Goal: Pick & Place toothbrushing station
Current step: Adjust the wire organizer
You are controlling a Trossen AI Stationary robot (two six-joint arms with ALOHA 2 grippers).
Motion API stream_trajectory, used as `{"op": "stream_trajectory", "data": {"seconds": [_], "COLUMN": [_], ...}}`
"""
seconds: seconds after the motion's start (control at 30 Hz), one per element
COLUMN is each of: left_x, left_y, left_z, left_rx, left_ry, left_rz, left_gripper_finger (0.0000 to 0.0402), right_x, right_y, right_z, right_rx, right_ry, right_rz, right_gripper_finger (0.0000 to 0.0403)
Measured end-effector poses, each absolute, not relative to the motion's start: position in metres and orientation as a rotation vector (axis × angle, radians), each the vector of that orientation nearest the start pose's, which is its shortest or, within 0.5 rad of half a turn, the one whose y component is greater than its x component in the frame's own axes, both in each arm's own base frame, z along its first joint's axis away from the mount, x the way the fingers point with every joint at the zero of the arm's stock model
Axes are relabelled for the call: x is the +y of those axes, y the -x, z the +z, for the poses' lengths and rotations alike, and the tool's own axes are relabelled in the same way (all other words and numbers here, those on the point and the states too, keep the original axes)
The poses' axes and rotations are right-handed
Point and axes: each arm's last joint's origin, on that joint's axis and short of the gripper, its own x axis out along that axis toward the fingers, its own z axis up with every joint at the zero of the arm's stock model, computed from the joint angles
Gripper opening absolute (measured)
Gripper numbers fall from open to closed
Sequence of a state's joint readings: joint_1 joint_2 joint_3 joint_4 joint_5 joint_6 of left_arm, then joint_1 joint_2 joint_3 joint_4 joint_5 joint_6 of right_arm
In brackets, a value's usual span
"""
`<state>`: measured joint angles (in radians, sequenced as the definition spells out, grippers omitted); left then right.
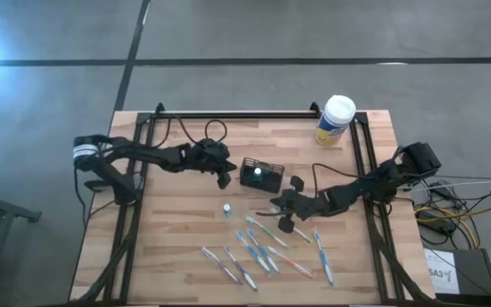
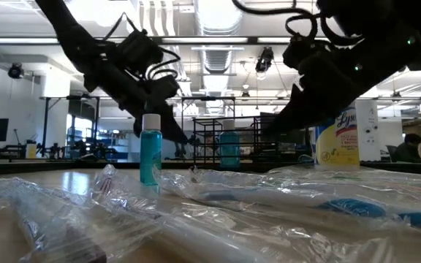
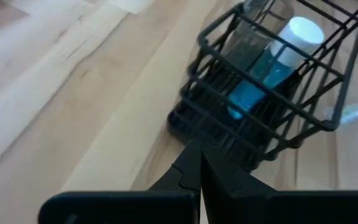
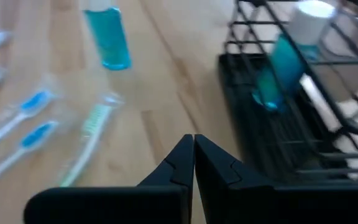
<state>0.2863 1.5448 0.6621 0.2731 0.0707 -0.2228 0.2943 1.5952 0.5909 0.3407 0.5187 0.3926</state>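
High view: small black rectangular wire-mesh toothbrushing station (image 1: 261, 174) sits mid-table on the light wooden slat table (image 1: 177, 230), with a blue bottle with white cap (image 1: 257, 177) inside it. Left gripper (image 1: 224, 178) is just beside the station's left side, arm reaching in low from the left edge, fingers together, holding nothing. Right gripper (image 1: 273, 210) is near the station's front right corner, apart from it, arm stretched across from the right edge, fingers together, empty. A small clear bottle of blue liquid (image 1: 227, 209) stands in front of the station. Wrapped toothbrushes (image 1: 267, 251) lie scattered along the near part of the table. Yellow canister with white lid (image 1: 336, 119) stands at the far right corner.

Low view: clear-wrapped toothbrushes (image 2: 269, 208) fill the foreground, the standing blue bottle (image 2: 150, 152) behind them, both dark arms coming down from above; station mostly in view between them. Yellow canister (image 2: 338, 142) at right.

Left wrist view: the left gripper's fingers (image 3: 197, 177) are pressed together, tips right at the base of the station (image 3: 260, 99); contact not clear. Capped blue bottle (image 3: 272, 62) leans inside the cage.

Right wrist view: the right gripper's fingers (image 4: 193, 163) are together, empty, over bare wood. Station (image 4: 303, 93) just beside them, not touching; standing bottle (image 4: 107, 34) and toothbrushes (image 4: 23, 118) on the other side.
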Motion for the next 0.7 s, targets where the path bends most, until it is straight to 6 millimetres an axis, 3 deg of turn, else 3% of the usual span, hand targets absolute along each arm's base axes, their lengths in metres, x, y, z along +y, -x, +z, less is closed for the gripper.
{"op": "stream_trajectory", "data": {"seconds": [0.3, 0.7], "left_x": [0.065, 0.048], "left_y": [-0.296, -0.301], "left_z": [0.155, 0.158], "left_rx": [0.6, 0.577], "left_ry": [0.313, 0.306], "left_rz": [0.217, 0.167], "left_gripper_finger": [0.0001, 0.0002], "right_x": [0.057, 0.038], "right_y": [-0.261, -0.263], "right_z": [0.126, 0.125], "right_rx": [0.57, 0.563], "right_ry": [-0.143, -0.177], "right_rz": [-0.483, -0.56], "right_gripper_finger": [0.0011, 0.0011]}}
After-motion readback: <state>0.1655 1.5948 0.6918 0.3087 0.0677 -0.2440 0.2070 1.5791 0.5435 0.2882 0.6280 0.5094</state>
